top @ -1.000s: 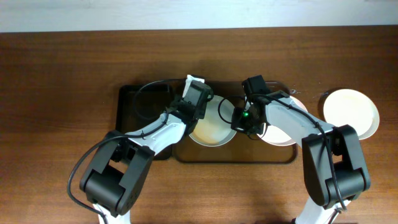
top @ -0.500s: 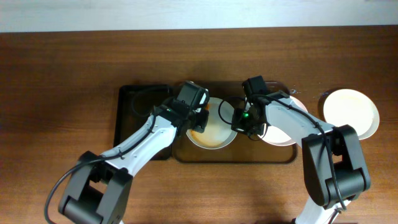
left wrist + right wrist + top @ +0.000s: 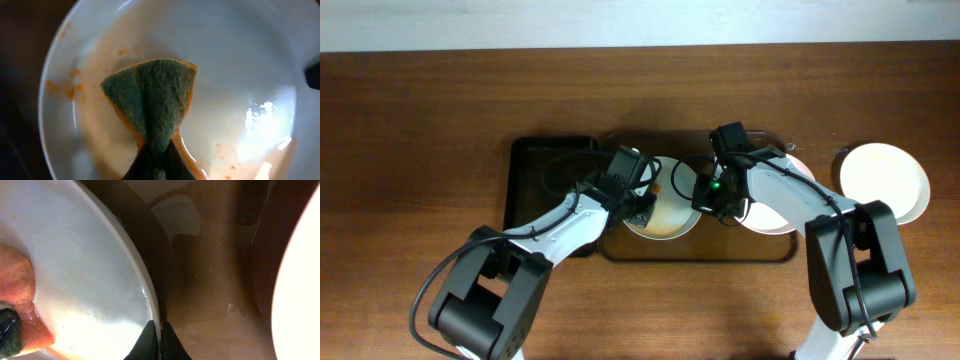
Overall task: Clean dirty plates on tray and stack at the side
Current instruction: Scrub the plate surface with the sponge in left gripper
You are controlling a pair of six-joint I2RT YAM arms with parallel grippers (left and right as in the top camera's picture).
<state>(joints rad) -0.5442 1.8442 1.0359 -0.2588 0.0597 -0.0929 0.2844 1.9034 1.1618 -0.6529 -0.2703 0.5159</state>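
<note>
- We see the left gripper (image 3: 154, 167) pinched tight on a green-faced sponge (image 3: 150, 95). It presses into the middle plate (image 3: 235, 55) on the brown tray (image 3: 690, 248); we judge scrubbing.
- The right gripper (image 3: 156, 339) is clamped on that plate's right rim, likely steadying it.
- The left wrist shows the orange smears (image 3: 65, 87). Only overhead shows a clean-looking plate (image 3: 885, 182) off the tray, right.

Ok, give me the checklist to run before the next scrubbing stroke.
1. Sponge clamped in the left gripper: ok.
2. Sponge resting on the dirty plate: ok.
3. Right gripper pinching that plate's rim: ok.
4. Sauce smears gone: not ok, orange specks line the rim.
5. Plate sitting flat in the brown tray: cannot tell.
6. Clean plate at the side free to stack on: ok.
</note>
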